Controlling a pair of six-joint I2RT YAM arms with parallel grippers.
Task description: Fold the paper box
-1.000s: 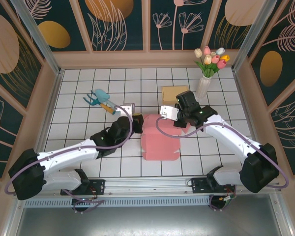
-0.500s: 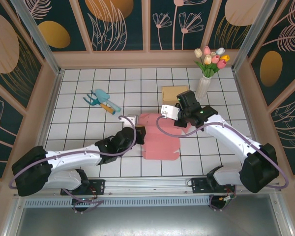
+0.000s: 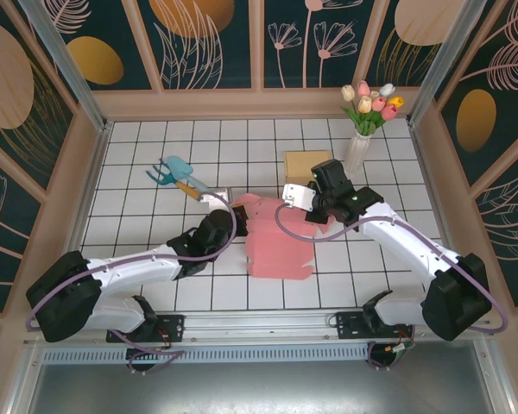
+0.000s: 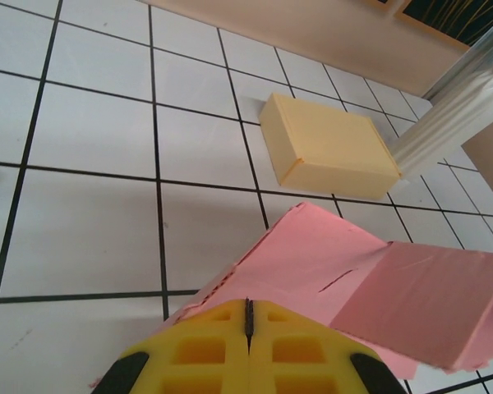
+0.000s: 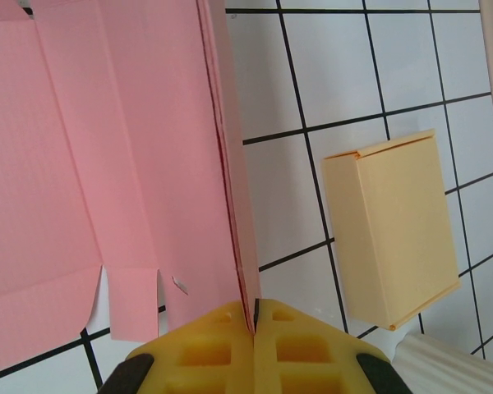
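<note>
To us the pink paper box (image 3: 281, 250) reads as thin matt card, faintly grainy. Right beside it, the tan box (image 4: 329, 152) looks like smooth matt cardboard. Under the pink paper box, the table (image 3: 138, 155) is glossy white tile.

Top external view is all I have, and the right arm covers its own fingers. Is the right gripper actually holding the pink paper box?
Observer: Yes. The right wrist view shows the right gripper shut on a raised crease of the paper box.
Operator: And the left?
Observer: The left gripper is shut too, pads together at a lifted flap edge; whether it pinches paper I cannot tell.
Operator: Is the tan box touching the sheet?
Observer: No, bare tile separates the tan box from it.
</note>
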